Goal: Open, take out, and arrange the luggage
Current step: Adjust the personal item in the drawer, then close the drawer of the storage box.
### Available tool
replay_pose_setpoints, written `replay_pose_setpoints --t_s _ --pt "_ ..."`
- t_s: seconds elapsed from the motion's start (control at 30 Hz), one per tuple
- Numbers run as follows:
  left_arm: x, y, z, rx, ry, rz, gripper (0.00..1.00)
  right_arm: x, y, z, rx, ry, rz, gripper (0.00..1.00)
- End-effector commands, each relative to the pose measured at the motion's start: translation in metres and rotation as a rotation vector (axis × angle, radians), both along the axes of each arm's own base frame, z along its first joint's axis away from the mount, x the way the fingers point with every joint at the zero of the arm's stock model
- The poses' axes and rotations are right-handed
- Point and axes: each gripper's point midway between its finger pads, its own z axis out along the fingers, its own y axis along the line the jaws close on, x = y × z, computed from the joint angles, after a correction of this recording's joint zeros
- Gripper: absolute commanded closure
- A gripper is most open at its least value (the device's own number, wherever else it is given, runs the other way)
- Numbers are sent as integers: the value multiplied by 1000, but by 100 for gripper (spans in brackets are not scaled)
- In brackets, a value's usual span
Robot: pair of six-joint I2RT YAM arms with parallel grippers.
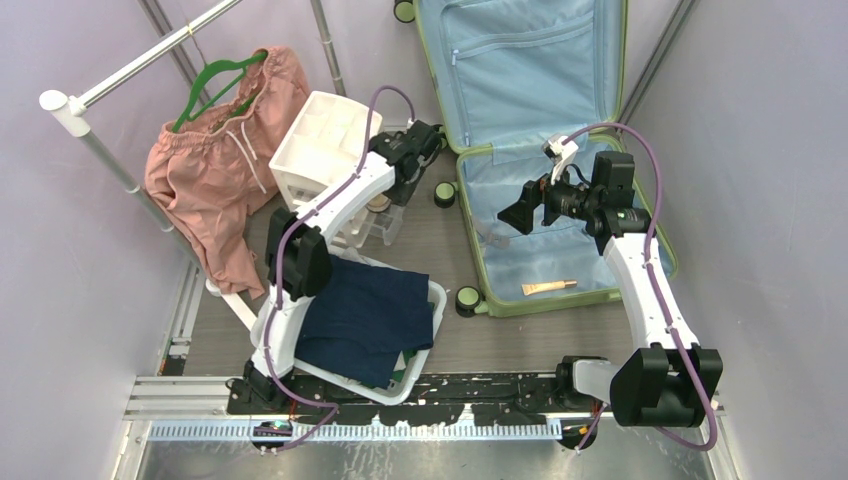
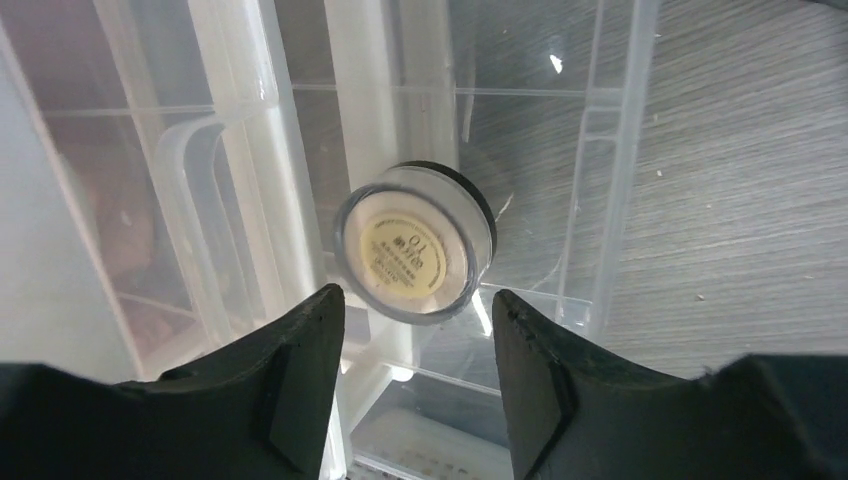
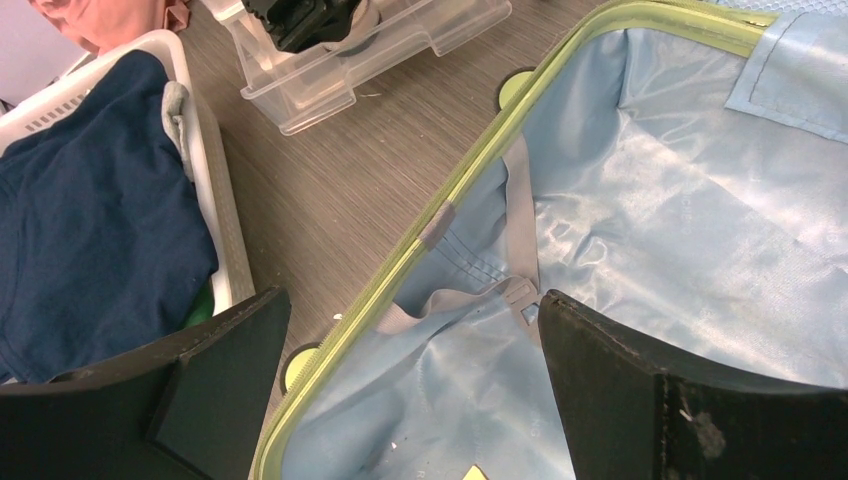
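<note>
The light-green luggage [image 1: 540, 255] lies open on the floor, its blue-lined lid [image 1: 520, 70] propped up against the back wall. A small beige tube [image 1: 549, 287] rests in its lower half. My right gripper [image 1: 510, 212] hovers open over the left rim [image 3: 440, 215] and grey strap of the luggage, its jaws [image 3: 415, 300] holding nothing. My left gripper [image 2: 418, 300] stands open above a clear plastic drawer [image 2: 600, 150]. A small round jar [image 2: 415, 250] with a cream label lies in that drawer just past the fingertips, free of both.
A white basket [image 1: 436, 300] with navy clothes sits near the left arm's base. The white drawer unit [image 1: 320, 140] stands behind the clear drawer. Pink shorts [image 1: 215, 170] hang on a green hanger from the rack pole [image 1: 130, 75] at the left.
</note>
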Motion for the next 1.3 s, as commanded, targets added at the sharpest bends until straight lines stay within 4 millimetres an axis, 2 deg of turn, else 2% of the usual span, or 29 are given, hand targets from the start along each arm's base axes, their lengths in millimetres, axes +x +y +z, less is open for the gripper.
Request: replay_pose_setpoints --t_s 0.0,0.17,0.3,0.43,0.53,0.6,0.67,0.77,0.87,0.97,1.1,1.27 --pt "3 -8 30 -72 -29 -2 43 1 0 23 -2 -84 10 0" --pt "-7 -19 65 -172 -29 -51 46 -1 0 24 -1 -85 11 0" --pt "-34 -53 83 -398 38 -197 52 -1 -1 23 -3 -83 13 0" --pt "-68 -97 77 -662 164 -293 66 -2 -2 19 -7 -79 11 0" --pt "-76 -109 54 -729 228 -268 78 -3 -5 16 -14 -76 6 0" --pt "-72 -106 30 -685 243 -233 85 -3 -6 14 -19 -72 5 0" --pt "-62 -94 9 -589 230 -185 89 -4 -6 12 -23 -70 7 0" --pt "-38 -59 -12 -376 132 -89 89 -5 -6 11 -28 -68 9 0" --pt "-12 -19 -10 -163 -4 1 81 -6 -6 10 -32 -68 11 0" --pt "6 5 -3 -96 -55 46 65 -7 -6 7 -37 -62 14 0" --pt "15 15 -7 -132 -3 52 57 -6 -7 4 -37 -55 15 0" --pt "18 13 -7 -121 23 -16 45 -3 -6 1 -39 -45 22 0"
